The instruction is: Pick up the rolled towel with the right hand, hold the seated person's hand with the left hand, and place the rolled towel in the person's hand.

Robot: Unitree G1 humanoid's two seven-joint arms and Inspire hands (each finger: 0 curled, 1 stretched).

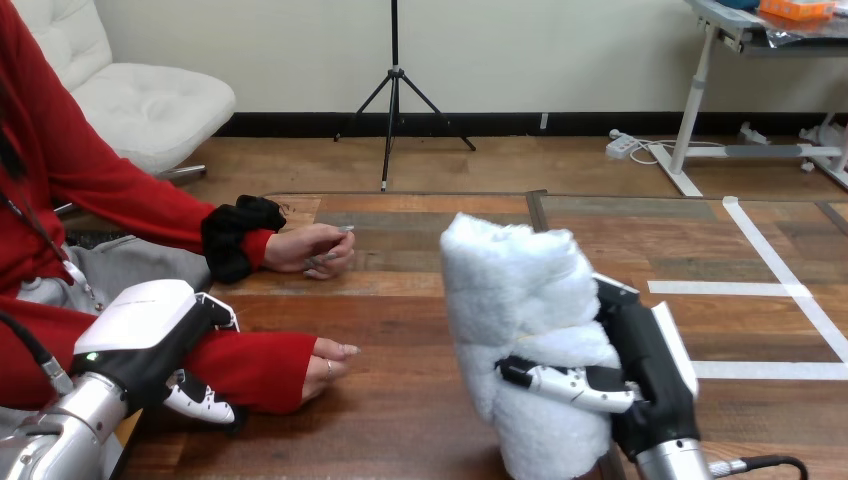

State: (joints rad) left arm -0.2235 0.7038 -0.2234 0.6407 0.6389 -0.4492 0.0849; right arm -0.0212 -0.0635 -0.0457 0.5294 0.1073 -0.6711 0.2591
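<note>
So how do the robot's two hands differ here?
The right hand is curled round the white rolled towel, holding it upright; the left hand has no towel and sits against the person's red sleeve. The right shows right of centre, the left at lower left. Both show white shells.

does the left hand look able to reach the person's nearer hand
Probably yes: the left hand is at the red sleeve just behind the person's nearer hand, which rests on the table with nothing between them; the rolled towel is off to the right.
</note>
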